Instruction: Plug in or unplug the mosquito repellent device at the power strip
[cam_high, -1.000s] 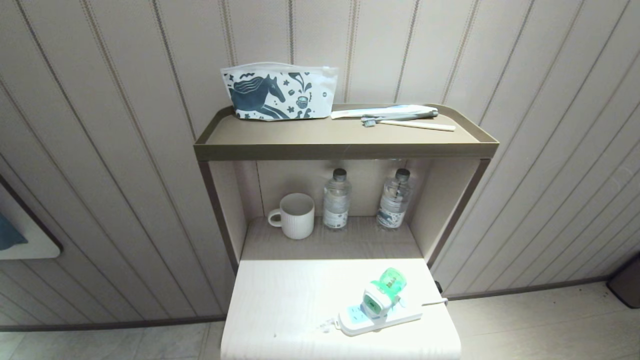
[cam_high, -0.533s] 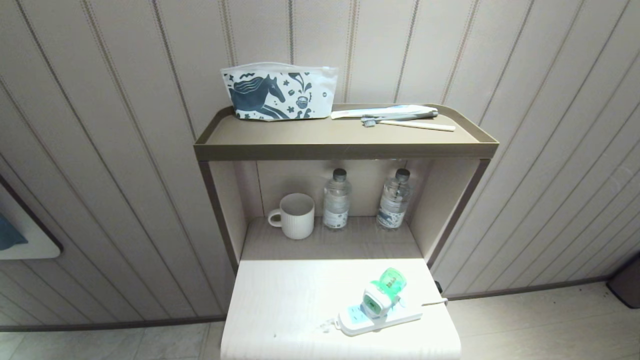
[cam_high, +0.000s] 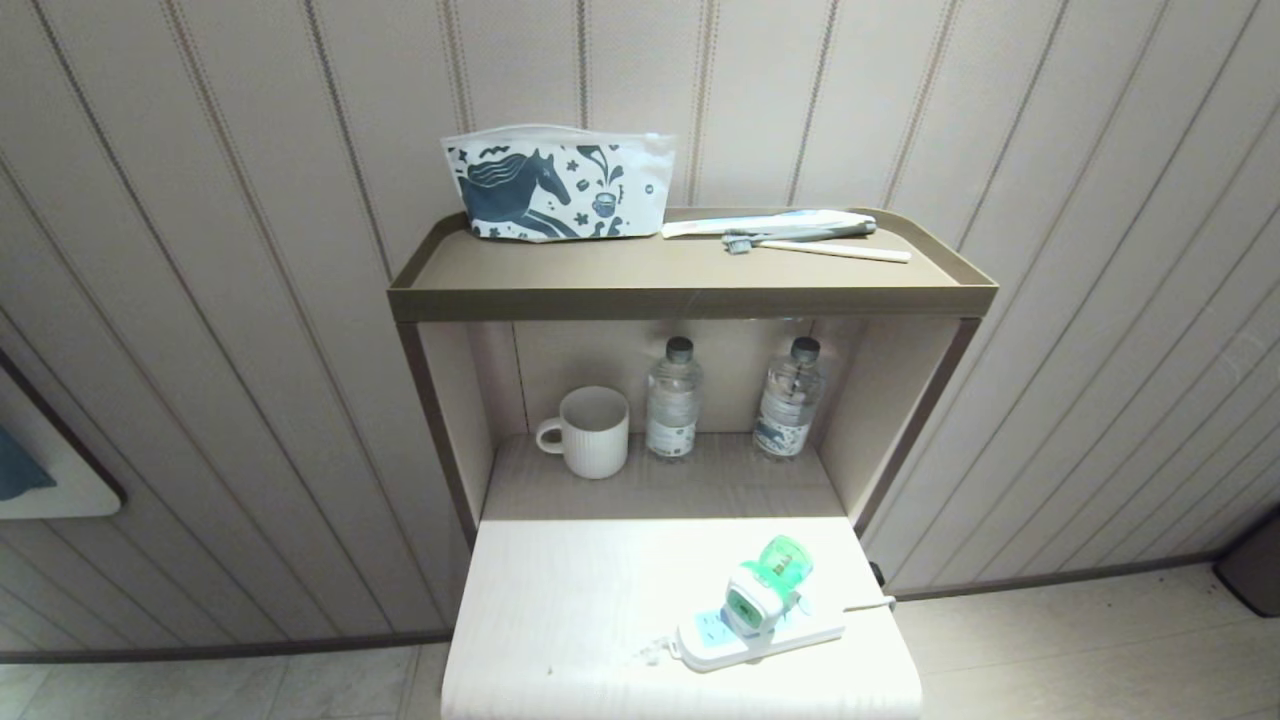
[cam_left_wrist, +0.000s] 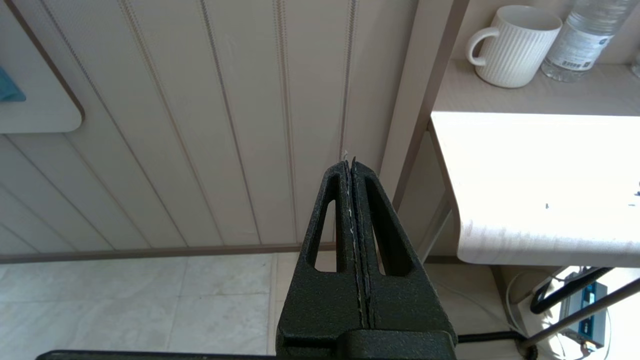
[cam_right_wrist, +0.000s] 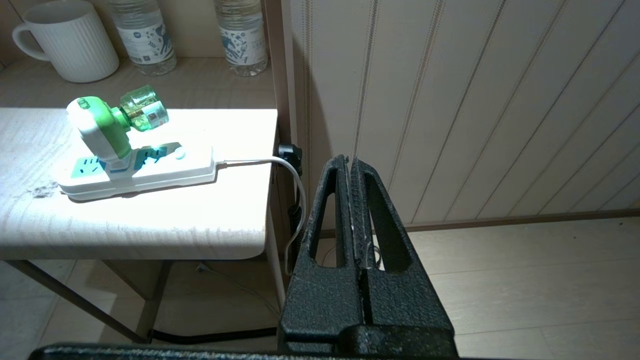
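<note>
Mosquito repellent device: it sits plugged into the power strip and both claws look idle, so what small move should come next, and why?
Probably open the right claw and reach toward the mosquito repellent device. It stands plugged into the power strip, untouched, and that claw is shut, off the table's right side. The left claw is shut too, off the left side.

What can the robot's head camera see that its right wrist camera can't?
Only the head view shows the top shelf with the horse-print pouch and the toothbrush.

Only the right wrist view shows the right gripper, shut and hanging off the table's side, and the cord dropping over the table edge.

Both show the mosquito repellent device plugged into the power strip, the white mug and two water bottles.
</note>
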